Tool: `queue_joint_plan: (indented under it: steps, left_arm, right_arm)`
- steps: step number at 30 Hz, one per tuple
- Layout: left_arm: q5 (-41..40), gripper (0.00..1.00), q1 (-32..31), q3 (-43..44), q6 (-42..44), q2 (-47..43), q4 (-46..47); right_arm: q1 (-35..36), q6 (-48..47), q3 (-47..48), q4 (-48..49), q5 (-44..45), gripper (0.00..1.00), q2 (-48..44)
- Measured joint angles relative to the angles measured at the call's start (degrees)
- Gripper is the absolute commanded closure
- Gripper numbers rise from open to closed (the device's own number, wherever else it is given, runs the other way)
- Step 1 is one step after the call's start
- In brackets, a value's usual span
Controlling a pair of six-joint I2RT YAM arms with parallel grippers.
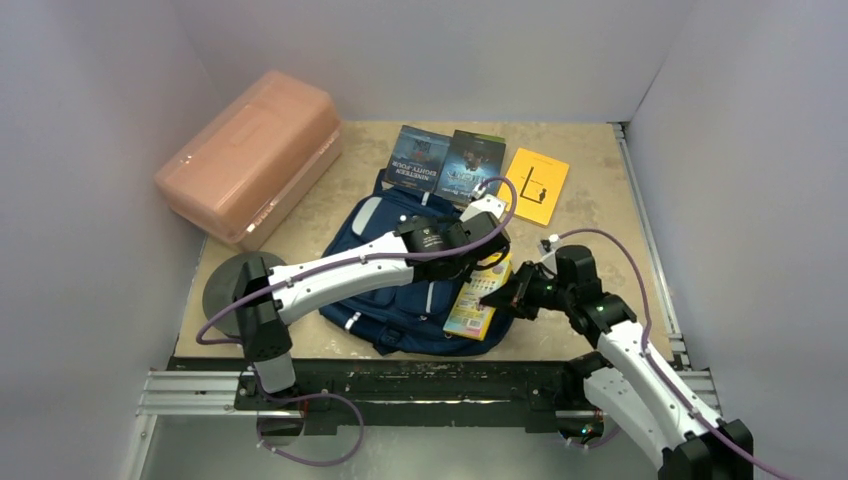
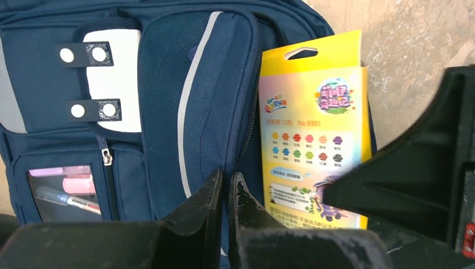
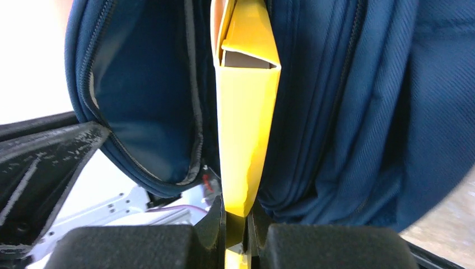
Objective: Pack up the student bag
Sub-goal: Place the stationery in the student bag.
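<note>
You are looking at the student bag (image 1: 405, 300) lying front-up in the middle of the table (image 1: 330, 215); its white patch with the dots (image 2: 115, 78) is facing up, and a clear front pocket (image 2: 64, 188) is showing pens inside.

Your right gripper (image 3: 235, 224) is clamping the thin long side edge of a yellow pack (image 2: 311, 140) printed with rows of coloured dots; the pack is sitting at the bag's right side, its far part lying between two navy layers at the open zip and its near end sticking out toward the arm bases.

Your left gripper (image 2: 226, 190) is clenched, fingertips nearly meeting right at the edge of the bag's front pocket, just beside the pack; whether it is pinching any fabric, you cannot tell.

Your left arm is stretching diagonally over the bag in the top view, hiding much of the front panel and the opening; the right gripper's black body is crowding the lower right of the left wrist view and covering the pack's lower corner; the two grippers are working close together.

Around the bag: a salmon-pink plastic box (image 1: 250, 155) is standing at the far left, well apart from it; two dark books (image 1: 445, 160) are lying side by side just beyond the bag's far end; a yellow booklet (image 1: 537, 185) is lying to their right; a dark round disc (image 1: 222, 285) is sitting at the bag's left, partly under your left arm.
</note>
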Motion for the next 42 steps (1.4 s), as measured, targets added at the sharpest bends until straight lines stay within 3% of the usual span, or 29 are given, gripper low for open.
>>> queue_joint_plan:
  steps: [6, 15, 25, 30, 32, 37, 42]
  left_arm:
    - [3.5, 1.00, 0.8, -1.6, 1.1, -1.7, 0.9]
    - [6.8, 1.00, 0.8, -3.4, 3.3, -2.1, 3.0]
    - [10.3, 1.00, 1.0, -2.8, 3.5, -2.1, 3.7]
    - [11.2, 1.00, 1.3, -2.0, 3.3, -2.1, 3.2]
    - [11.6, 1.00, 1.6, -1.6, 2.9, -2.1, 3.0]
    - [14.1, 1.00, 3.9, -1.8, 2.2, -2.2, 3.6]
    - [16.5, 1.00, 6.1, -3.7, 0.8, -2.6, 5.4]
  right_arm:
    - [-0.7, 5.8, -1.8, 12.7, -5.4, 1.00, 6.1]
    - [-6.1, 5.0, -0.9, 20.6, -12.7, 1.00, 17.1]
    - [-1.6, 11.5, -2.8, 30.8, -10.8, 1.00, 17.3]
    - [2.3, 14.6, -3.1, 39.5, -6.9, 0.99, 23.3]
    - [4.1, 15.3, -3.1, 43.0, -5.4, 0.81, 26.3]
    - [6.0, 14.3, -2.7, 46.9, -3.4, 0.59, 30.3]
    - [6.1, 6.0, 1.4, 39.0, -0.4, 0.33, 31.5]
